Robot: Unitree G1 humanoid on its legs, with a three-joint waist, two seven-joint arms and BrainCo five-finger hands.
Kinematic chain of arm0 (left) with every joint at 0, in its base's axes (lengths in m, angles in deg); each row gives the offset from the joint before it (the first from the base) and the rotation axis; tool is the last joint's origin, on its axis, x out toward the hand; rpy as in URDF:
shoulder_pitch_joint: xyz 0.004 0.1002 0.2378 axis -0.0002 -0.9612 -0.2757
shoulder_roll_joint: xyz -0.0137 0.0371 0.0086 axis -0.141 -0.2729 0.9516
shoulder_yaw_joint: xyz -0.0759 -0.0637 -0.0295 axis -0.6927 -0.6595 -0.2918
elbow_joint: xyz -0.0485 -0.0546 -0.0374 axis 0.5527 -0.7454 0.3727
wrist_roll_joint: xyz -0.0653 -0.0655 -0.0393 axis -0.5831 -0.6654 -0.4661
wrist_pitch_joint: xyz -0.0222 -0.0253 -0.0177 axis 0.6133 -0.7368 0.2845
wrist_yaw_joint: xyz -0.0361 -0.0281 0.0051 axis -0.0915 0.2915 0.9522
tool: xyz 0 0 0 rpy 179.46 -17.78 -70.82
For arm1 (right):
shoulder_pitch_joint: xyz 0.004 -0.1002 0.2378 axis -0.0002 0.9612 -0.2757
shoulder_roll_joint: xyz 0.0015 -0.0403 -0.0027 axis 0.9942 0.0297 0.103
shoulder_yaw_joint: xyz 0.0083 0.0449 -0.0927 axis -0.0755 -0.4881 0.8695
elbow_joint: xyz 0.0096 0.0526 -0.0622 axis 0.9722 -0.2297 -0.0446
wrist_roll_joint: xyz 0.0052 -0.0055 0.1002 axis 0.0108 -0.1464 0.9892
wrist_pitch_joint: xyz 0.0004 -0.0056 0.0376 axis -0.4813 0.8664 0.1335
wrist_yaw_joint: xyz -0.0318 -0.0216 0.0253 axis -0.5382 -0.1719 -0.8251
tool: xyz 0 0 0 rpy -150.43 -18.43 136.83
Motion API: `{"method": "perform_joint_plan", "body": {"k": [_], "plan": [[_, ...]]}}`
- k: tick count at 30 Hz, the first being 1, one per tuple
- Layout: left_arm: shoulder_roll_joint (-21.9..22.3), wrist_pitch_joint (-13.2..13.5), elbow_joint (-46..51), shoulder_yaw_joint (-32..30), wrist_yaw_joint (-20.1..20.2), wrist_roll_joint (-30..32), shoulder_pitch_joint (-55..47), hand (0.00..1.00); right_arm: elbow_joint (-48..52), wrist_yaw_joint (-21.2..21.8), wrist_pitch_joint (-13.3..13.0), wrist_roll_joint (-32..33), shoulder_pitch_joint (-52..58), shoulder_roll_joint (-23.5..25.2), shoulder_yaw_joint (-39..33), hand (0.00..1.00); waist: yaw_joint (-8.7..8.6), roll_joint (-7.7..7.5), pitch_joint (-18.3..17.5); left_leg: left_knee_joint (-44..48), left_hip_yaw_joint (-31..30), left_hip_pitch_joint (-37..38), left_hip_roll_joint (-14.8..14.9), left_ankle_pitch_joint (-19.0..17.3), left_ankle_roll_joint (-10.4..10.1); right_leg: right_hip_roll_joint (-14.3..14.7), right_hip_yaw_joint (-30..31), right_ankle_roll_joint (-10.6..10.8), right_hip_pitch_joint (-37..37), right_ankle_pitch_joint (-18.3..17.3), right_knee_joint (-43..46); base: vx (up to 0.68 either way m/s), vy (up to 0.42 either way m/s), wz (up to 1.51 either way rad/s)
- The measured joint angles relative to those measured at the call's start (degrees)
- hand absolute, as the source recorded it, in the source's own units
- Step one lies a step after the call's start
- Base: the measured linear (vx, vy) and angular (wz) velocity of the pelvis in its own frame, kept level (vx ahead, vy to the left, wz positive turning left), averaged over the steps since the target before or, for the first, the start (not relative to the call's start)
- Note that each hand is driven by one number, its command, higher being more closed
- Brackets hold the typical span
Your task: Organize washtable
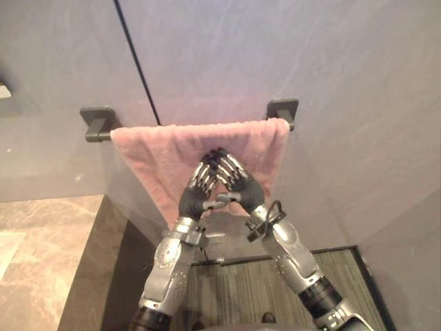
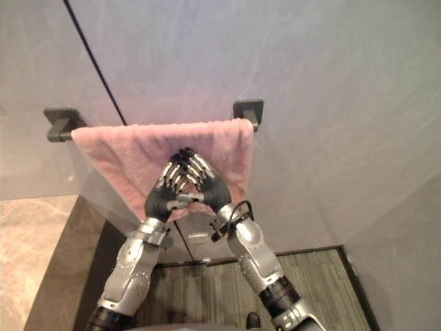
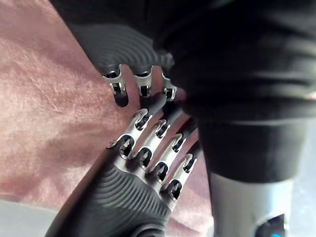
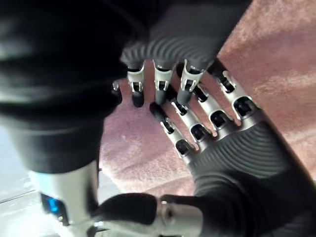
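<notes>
I am moving my left hand point(image 1: 195, 196) and right hand point(image 1: 242, 187) over the pink towel point(image 1: 148, 160), fingers straight, tips maybe touching, towel hanging over its wall rail point(image 1: 97, 125)

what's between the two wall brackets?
Pink towel hangs there, spanning left bracket to right bracket; left hand and right hand move over it. Both eye views.

Can't see most of the rail point(image 1: 103, 136) under the pink towel point(image 1: 151, 155), just a stub at the left bracket point(image 1: 95, 118). Can't confirm contact between the cloth and left hand point(image 1: 195, 198) or right hand point(image 1: 242, 192), both covering its lower middle. Can't identify the wall fitting point(image 1: 3, 89), clipped by the left edge.
</notes>
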Motion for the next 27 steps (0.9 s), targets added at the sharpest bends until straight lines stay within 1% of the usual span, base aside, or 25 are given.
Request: {"method": "perform_joint_plan", "body": {"k": [5, 6, 8, 11, 14, 19, 23, 27], "plan": [[-0.1, 0.0, -4.7, -0.4, -1.4, 4.5, 2.2, 0.0, -3.3, -0.7, 0.1, -0.5, -0.3, -0.2, -0.7, 0.0, 0.01, 0.01, 0.3, 0.0, -1.0, -0.9, 0.1, 0.0, 0.0, 0.0, -0.7, 0.0, -0.4, 0.0, 0.0, -0.01, -0.008, 0.1], [-0.1, 0.0, -5.2, -0.9, -2.1, 5.9, 3.0, 0.0, -3.4, -0.9, 0.1, -0.5, -0.3, -0.3, -1.4, 0.0, -0.03, -0.04, 0.9, 0.0, -1.1, -1.2, 0.1, 0.0, 0.0, 0.0, -0.9, 0.0, -0.6, 0.0, 0.0, -0.02, -0.009, 0.04], [-0.2, 0.0, -5.2, -1.2, -2.5, 6.7, 4.2, 0.0, -3.4, -0.9, 0.1, -0.5, -0.3, -0.4, -2.4, 0.0, -0.01, -0.3, 1.6, 0.0, -1.2, -1.5, 0.1, 0.1, -0.1, 0.0, -0.9, -0.2, -1.4, 0.1, 0.0, 0.0, 0.0, 0.0], [-0.1, 0.5, -6.3, -2.1, -2.5, 7.0, 5.1, 0.0, -3.5, -0.9, 0.2, -0.5, -0.2, -1.0, -3.7, 0.0, -0.09, -0.4, 2.5, 0.0, -1.1, -1.6, 0.1, 0.1, -0.1, 0.0, -0.9, -0.2, -1.4, 0.1, 0.0, 0.0, 0.0, 0.0], [-0.2, 0.7, -6.9, -3.6, -2.4, 7.0, 6.2, 0.0, -3.5, -0.9, 0.2, -0.5, -0.1, -1.3, -6.8, 0.0, -0.12, -0.62, 2.9, 0.0, -1.1, -2.2, 0.0, 0.1, -0.1, 0.0, -0.8, -0.2, -2.0, 0.1, 0.0, 0.04, -0.002, 0.0], [-0.1, 0.8, -7.2, -3.8, -2.1, 6.9, 6.2, 0.0, -3.7, -0.9, 0.2, -0.6, 1.2, -1.1, -10.6, 0.0, -0.08, -0.71, 2.9, 0.0, -1.1, -2.1, 0.0, 0.2, 0.0, -0.1, -0.8, -0.2, -2.0, 0.1, 0.0, 0.02, 0.002, 0.0], [-0.2, 0.7, -7.4, -5.7, -0.6, 6.7, 5.7, 0.0, -5.9, -1.3, 0.2, -2.8, 2.4, -1.0, -14.4, 0.0, -0.16, -0.83, 3.0, 0.0, -1.0, -1.9, 0.0, 0.2, 0.0, 0.0, -0.7, -0.2, -1.7, 0.1, 0.0, 0.0, 0.0, 0.0], [-0.3, 0.6, -7.7, -7.9, 1.0, 6.6, 4.2, 0.0, -5.9, -1.9, 0.2, -3.9, 4.1, -1.1, -18.3, 0.0, -0.27, -0.82, 3.0, 0.0, -1.0, -1.9, 0.1, 0.1, 0.0, 0.0, -0.6, -0.2, -1.7, 0.1, 0.0, 0.0, 0.0, 0.0]]}}
